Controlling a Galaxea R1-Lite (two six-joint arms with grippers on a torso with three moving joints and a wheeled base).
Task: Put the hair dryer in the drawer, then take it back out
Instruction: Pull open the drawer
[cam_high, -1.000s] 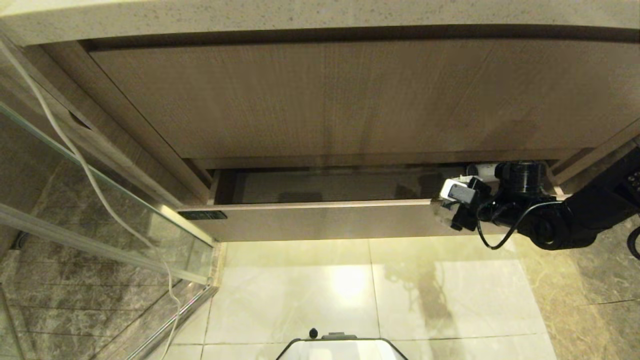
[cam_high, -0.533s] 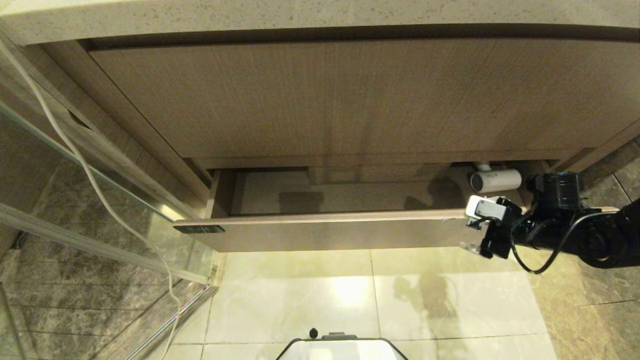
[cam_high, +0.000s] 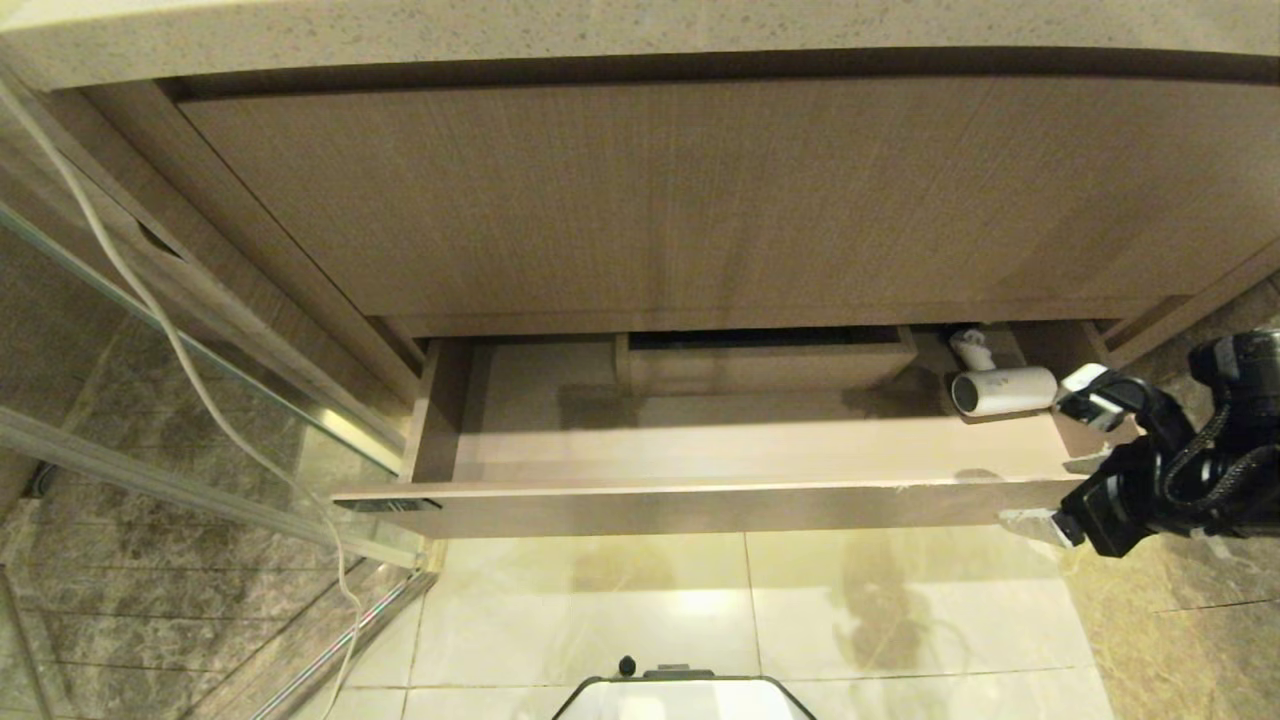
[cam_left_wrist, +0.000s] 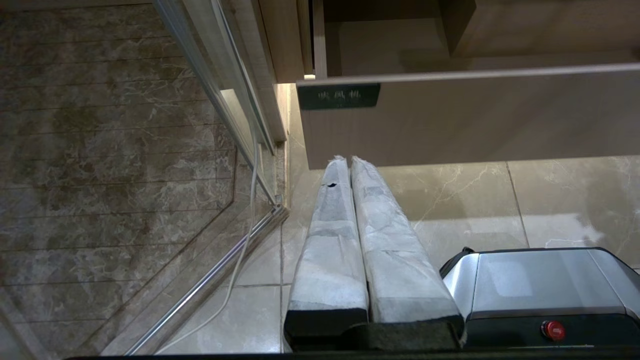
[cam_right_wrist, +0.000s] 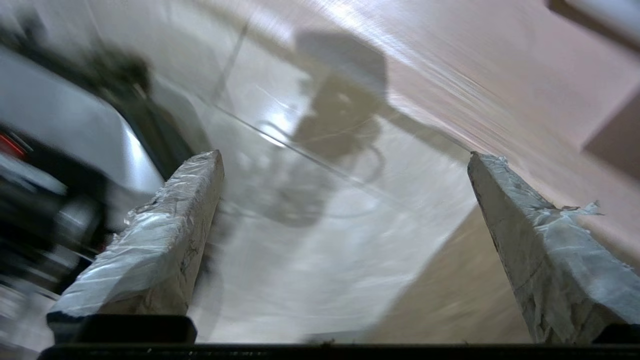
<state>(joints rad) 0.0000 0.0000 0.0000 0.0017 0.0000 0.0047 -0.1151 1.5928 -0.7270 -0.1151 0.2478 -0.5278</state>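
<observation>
Where the drawer stands pulled out under the counter, notes run as follows.

Hair dryer (cam_high: 1003, 390): lies on its side in the drawer's far right corner, barrel level, dark grille end facing the boxed cutout, handle folded toward the back wall. Nothing grips it.

Drawer (cam_high: 700, 505): open, low front toward the robot; boxed cutout (cam_high: 765, 365) mid-back; a small dark label (cam_left_wrist: 338, 96) sits at the front's left end.

Right gripper (cam_high: 1055, 490): just off the drawer's right front corner, near the hair dryer but apart from it; fingers (cam_right_wrist: 155, 235) spread wide, empty.

Left gripper (cam_left_wrist: 347, 160): below the drawer front, near the label end; fingers pressed together, holding nothing.

Counter (cam_high: 640, 30): speckled stone slab above the drawer, taller wood-grain panel (cam_high: 700, 200) between.

Floor (cam_high: 700, 600): pale glossy tile below the drawer front.
</observation>
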